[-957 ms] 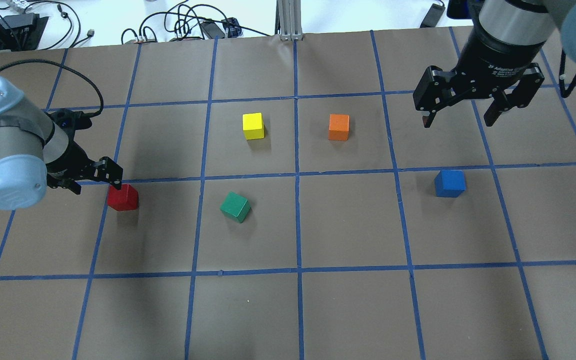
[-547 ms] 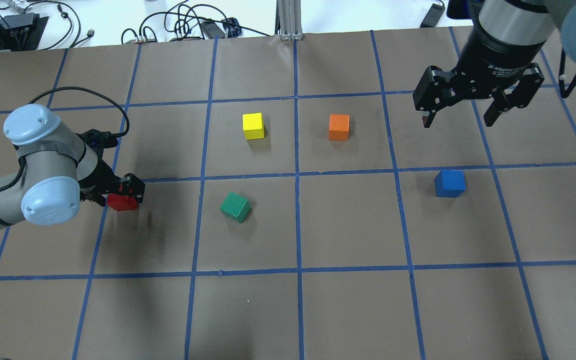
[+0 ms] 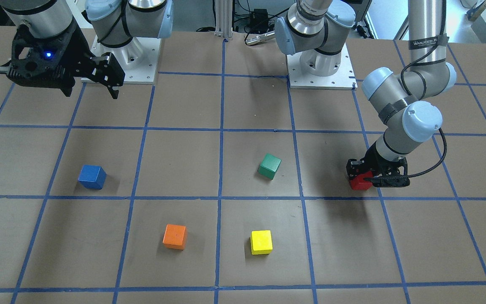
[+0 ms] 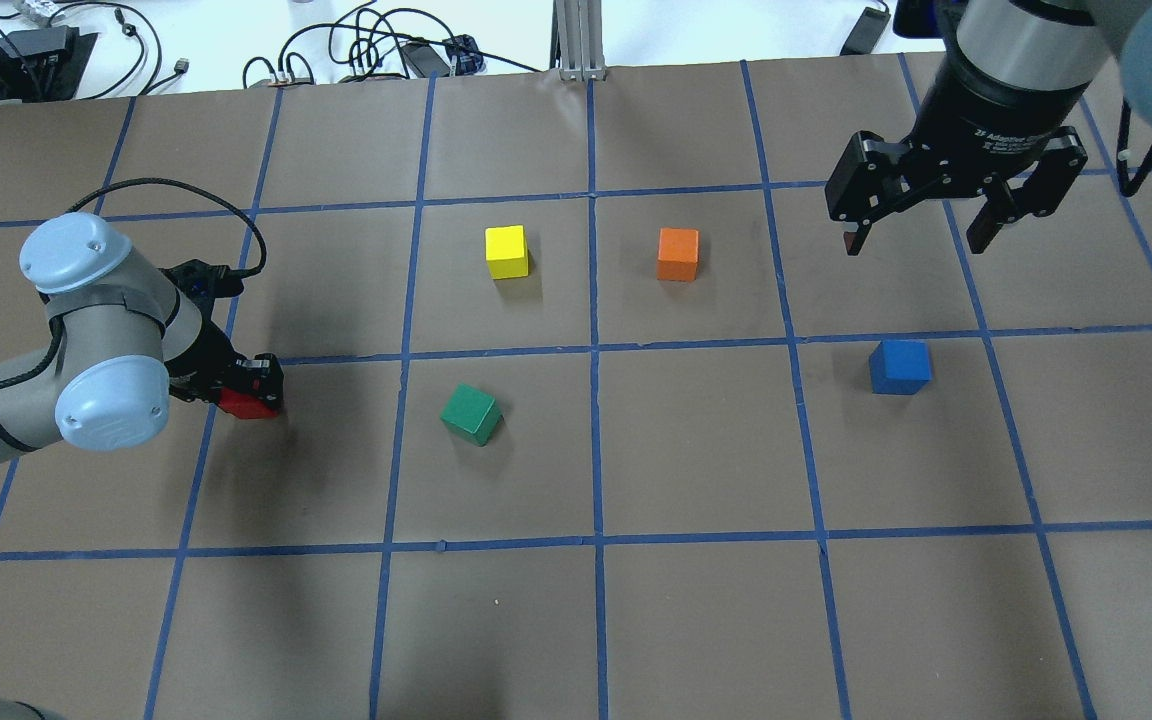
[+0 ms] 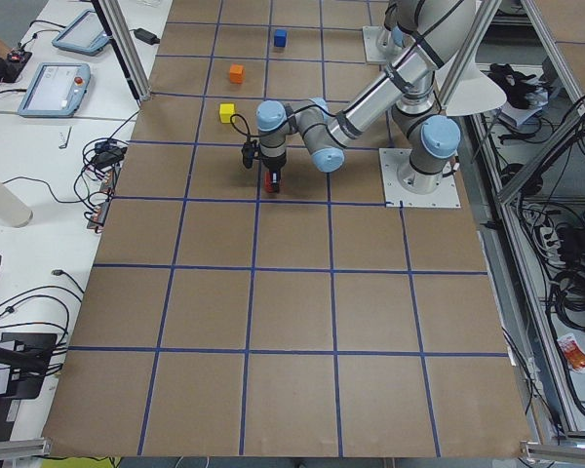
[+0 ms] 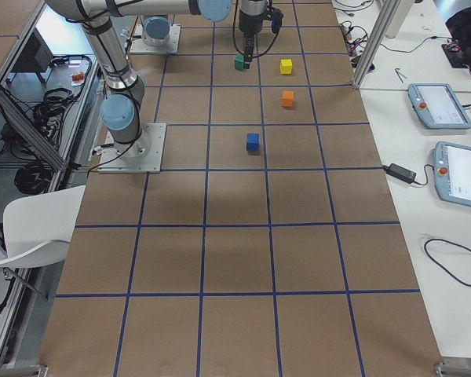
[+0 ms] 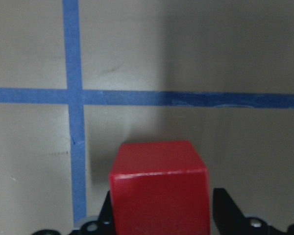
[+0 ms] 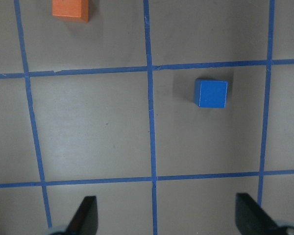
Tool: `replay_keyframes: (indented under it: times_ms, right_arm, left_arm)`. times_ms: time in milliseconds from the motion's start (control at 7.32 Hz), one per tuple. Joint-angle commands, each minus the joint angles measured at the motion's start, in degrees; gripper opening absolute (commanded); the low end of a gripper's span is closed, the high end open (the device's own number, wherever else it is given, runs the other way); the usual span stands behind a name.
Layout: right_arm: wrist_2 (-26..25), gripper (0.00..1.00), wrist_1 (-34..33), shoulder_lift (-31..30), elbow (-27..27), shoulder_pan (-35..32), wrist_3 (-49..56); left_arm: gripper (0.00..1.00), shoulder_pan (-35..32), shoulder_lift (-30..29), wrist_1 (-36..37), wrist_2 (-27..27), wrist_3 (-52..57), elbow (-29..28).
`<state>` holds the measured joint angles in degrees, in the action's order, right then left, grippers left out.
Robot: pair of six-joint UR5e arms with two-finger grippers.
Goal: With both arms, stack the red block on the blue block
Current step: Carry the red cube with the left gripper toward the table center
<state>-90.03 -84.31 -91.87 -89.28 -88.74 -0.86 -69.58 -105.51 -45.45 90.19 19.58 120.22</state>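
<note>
**Item 1, red block** (image 7: 159, 196): sits on the counter (image 4: 696, 600) at the robot's left side, just beside a crossing of blue tape lines.

**Item 2, left gripper** (image 4: 254, 385): lowered over the red block. The wrist view shows one finger (image 7: 224, 215) tight against each side of the cube, which appears to be clamped.

**Item 3, blue block** (image 4: 900, 366): stands alone on the counter at the robot's right side, well apart from the red block.

**Item 4, right gripper** (image 4: 916, 243): raised above the counter, jaws spread wide and holding nothing, with the blue block below and apart from it.

**Item 5, other cubes**: green block (image 4: 471, 414), yellow block (image 4: 506, 252) and orange block (image 4: 677, 254), each on the counter between the two task blocks.
</note>
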Motion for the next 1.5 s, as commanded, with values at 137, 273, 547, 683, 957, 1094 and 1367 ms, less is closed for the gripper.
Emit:
replay_keyframes:
  times_ms: [137, 273, 547, 683, 957, 1094, 1367]
  right_arm:
    - [0.03, 1.0, 0.02, 0.03, -0.02, 0.06, 0.24]
    - [-0.14, 1.0, -0.15, 0.03, -0.02, 0.06, 0.33]
    - [-0.05, 1.0, 0.02, 0.03, -0.02, 0.06, 0.33]
    - [-0.05, 1.0, 0.02, -0.06, -0.02, 0.06, 0.33]
    - [-0.05, 1.0, 0.02, -0.06, -0.02, 0.06, 0.33]
    - [-0.05, 1.0, 0.02, -0.06, -0.02, -0.03, 0.33]
    - [-0.23, 1.0, -0.15, 0.03, -0.02, 0.06, 0.33]
  left_arm:
    - [0.0, -6.32, 4.16, -8.27, 0.5, -4.0, -6.53]
    - [0.0, -9.75, 4.87, -16.78, 0.42, -10.55, -12.32]
    - [0.0, -19.13, 4.53, -20.21, -0.63, -21.12, -16.24]
    - [0.0, -24.14, 3.57, -19.6, -2.37, -29.35, -16.85]
    - [0.0, -30.41, 0.24, -15.65, -4.23, -33.81, -17.82]
    - [0.0, -33.74, -1.69, -13.55, -4.32, -36.87, -18.0]
    - [0.0, -38.06, -6.52, -10.98, -4.32, -42.68, -20.88]
